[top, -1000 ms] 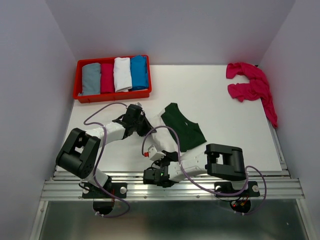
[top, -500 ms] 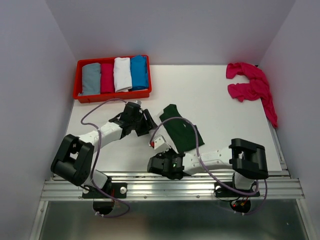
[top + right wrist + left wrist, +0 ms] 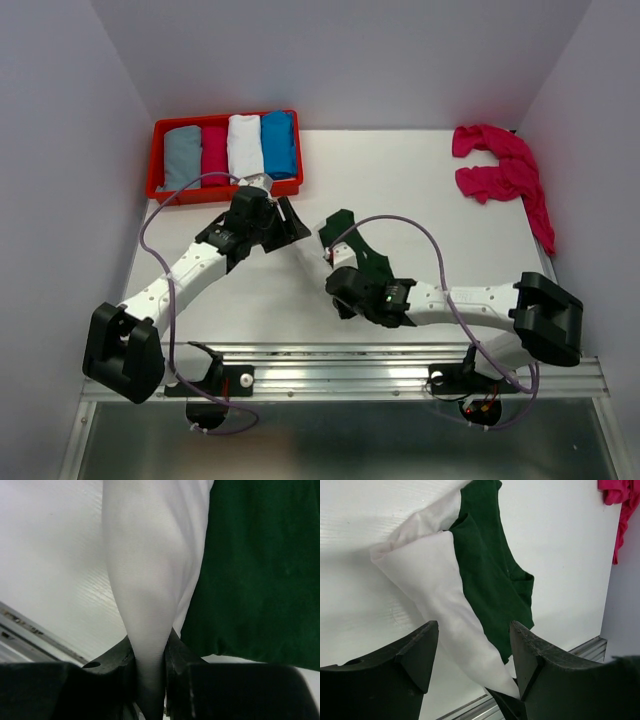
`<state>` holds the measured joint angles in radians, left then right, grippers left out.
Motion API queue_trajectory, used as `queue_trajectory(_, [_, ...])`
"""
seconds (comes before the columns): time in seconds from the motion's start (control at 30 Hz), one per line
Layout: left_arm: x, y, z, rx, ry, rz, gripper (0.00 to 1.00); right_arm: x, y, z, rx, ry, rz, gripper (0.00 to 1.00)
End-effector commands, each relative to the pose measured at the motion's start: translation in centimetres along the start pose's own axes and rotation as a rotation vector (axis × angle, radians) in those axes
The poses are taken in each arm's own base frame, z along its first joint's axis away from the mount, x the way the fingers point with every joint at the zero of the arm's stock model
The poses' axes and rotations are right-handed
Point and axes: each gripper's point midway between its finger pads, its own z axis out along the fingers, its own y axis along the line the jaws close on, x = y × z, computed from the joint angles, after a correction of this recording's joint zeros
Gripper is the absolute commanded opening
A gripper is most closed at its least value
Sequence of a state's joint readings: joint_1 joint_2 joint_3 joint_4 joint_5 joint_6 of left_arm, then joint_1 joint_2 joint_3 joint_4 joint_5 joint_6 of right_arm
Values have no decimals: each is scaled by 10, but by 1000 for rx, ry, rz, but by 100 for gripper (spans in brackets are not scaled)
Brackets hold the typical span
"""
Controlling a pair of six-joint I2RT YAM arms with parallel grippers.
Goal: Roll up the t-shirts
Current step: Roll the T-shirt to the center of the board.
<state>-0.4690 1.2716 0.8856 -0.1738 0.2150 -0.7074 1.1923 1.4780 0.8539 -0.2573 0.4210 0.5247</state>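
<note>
The white t-shirt with dark green sleeves [image 3: 346, 226] lies folded at the middle of the table, seen close up in the left wrist view [image 3: 437, 575]. My right gripper [image 3: 338, 274] is shut on a bunched white edge of it [image 3: 145, 570], with green cloth beside it [image 3: 260, 570]. My left gripper [image 3: 288, 222] stands open just left of the shirt; in its own view the gripper [image 3: 473, 652] holds nothing, and the cloth lies beyond its fingertips. Magenta-pink t-shirts [image 3: 500, 170] lie crumpled at the far right, also seen from the left wrist [image 3: 620, 505].
A red tray [image 3: 158, 192] at the back left holds several rolled shirts in grey, magenta, white and blue. The metal rail [image 3: 340, 372] runs along the near edge. Walls close in on both sides.
My left gripper has opened, let go of the shirt and drawn back toward the tray. The right gripper still holds the white edge in about the same place.
</note>
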Motion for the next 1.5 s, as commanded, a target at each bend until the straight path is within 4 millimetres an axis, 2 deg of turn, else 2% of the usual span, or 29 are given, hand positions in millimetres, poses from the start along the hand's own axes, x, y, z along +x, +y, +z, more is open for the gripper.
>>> queue_trajectory(0.0, [-15,-9,-17,9,-52,41,69,-24,30,-12,-241,-39,134,1])
queue_trajectory(0.17, [-11,-8,-15,20,-40,47,69,-29,26,-16,-348,-23,259,1])
queue_trajectory(0.23, [-10,-10,-15,36,-33,48,68,-29,17,-14,-370,-13,307,1])
queue_trajectory(0.33, [-8,-13,-16,59,-32,50,68,-37,18,-21,-457,-25,378,1])
queue_trajectory(0.43, [-6,-14,-15,74,-26,52,68,-31,9,-23,-520,0,471,1])
queue_trajectory(0.47, [-6,-15,-14,78,-25,52,68,-35,14,-27,-549,-2,480,1])
queue_trajectory(0.57, [-1,-15,-9,83,-8,56,68,-34,5,-28,-586,-4,552,1])
queue_trajectory(0.77, [13,-25,2,108,29,92,67,-27,-4,-33,-665,13,659,1])
queue_trajectory(1.0, [25,-44,19,149,72,124,66,-8,-21,-27,-670,59,740,1])
queue_trajectory(1.47, [14,-58,39,185,54,136,65,6,-50,-26,-664,62,852,1])
